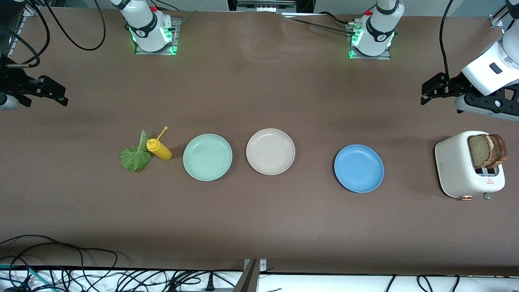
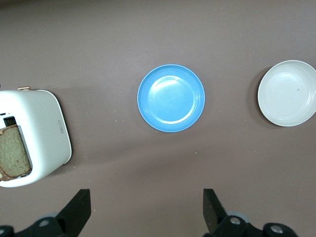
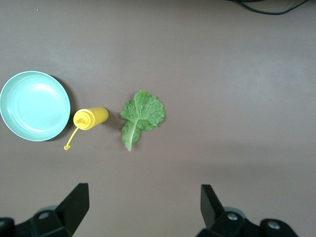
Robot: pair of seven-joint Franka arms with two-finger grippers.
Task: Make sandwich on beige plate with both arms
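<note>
- front view: beige plate (image 1: pixel 270 151) sits mid-table, bare, between the mint plate (image 1: pixel 207 157) and blue plate (image 1: pixel 359 168).
- bread (image 1: pixel 486 150) stands in the toaster (image 1: pixel 466 166) at the left arm's end.
- lettuce (image 1: pixel 135 155) lies beside the mustard bottle (image 1: pixel 159 149).
- left gripper (image 2: pixel 147 210) and right gripper (image 3: pixel 143 206) wait high, fingers wide apart.

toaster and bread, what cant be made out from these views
- Toaster slots: the bread slices fill them, so their lower halves are hidden in the front view.
- Number of slices: they overlap in the front view; the left wrist view's edge cuts them off.
- Toaster's label and small controls: too small to read in the front view.
</note>
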